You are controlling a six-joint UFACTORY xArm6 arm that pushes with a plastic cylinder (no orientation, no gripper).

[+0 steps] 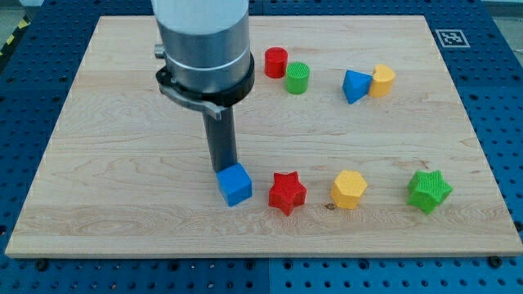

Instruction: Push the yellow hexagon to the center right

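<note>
The yellow hexagon (349, 189) lies on the wooden board (122, 98) in the lower row, right of the view's middle. It sits between a red star (287, 193) on its left and a green star (429, 190) on its right. My tip (222, 168) is down on the board at the upper left edge of a blue cube (235, 184), seemingly touching it. The tip is well to the left of the yellow hexagon, with the blue cube and red star in between.
Near the view's top stand a red cylinder (275, 62) and a green cylinder (297, 77), side by side. To their right a blue triangular block (355, 86) touches a second yellow block (382, 81). The arm's grey body (204, 49) hides part of the board's top.
</note>
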